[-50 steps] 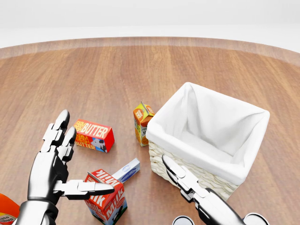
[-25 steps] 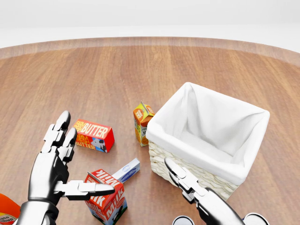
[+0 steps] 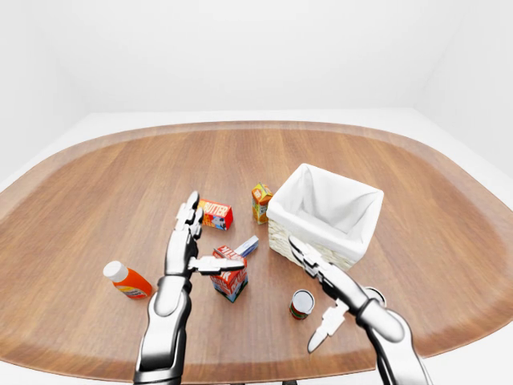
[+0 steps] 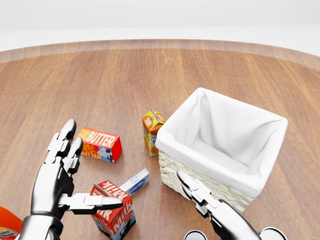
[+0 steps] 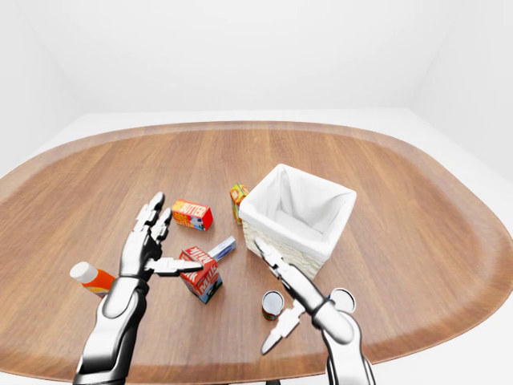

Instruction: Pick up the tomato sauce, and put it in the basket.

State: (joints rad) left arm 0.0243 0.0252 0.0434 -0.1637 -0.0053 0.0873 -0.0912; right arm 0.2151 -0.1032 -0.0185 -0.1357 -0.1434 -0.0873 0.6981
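The tomato sauce can (image 3: 301, 304), red with a white top, stands on the wooden table (image 3: 96, 200) at the lower middle of the left-eye view, below the basket (image 3: 324, 215). The basket is wicker with a white cloth lining and nothing in it. My right hand (image 3: 319, 289) is open just right of the can, fingers stretched toward the basket and thumb hanging down, not touching the can. My left hand (image 3: 207, 237) is open, fingers spread, with its thumb over a red milk carton (image 3: 229, 279).
A second can (image 5: 343, 300) stands right of my right hand, partly hidden. A red butter box (image 4: 100, 144), an orange juice carton (image 4: 151, 129), a small blue-white box (image 4: 135, 182) and an orange bottle standing upright (image 3: 128, 281) are on the table left of the basket.
My right hand has crept slightly down and to the right in the head view. My left hand has barely moved. Nothing was taken hold of.
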